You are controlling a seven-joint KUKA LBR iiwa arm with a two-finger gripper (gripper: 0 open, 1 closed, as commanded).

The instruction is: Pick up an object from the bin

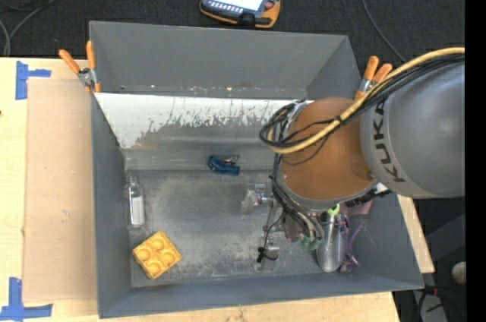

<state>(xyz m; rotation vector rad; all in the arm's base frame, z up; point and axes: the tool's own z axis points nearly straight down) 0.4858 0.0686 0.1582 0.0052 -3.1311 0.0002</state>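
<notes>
My gripper point(260, 228) hangs low over the bin floor, right of centre, below the orange wrist cover. Its two fingers stand apart, one near the middle of the floor and one close to the front wall, with only bare floor between them. A silvery cylinder with a green top point(328, 250) stands just right of the gripper in the front right corner, and a purple piece point(350, 238) leans beside it. A small dark blue object point(223, 165) lies on the floor near the back wall, up and left of the gripper.
A yellow block with round dimples point(157, 254) lies in the front left corner. A clear, silvery oblong piece point(136, 203) lies along the left wall. The arm and its cables cover the bin's right side.
</notes>
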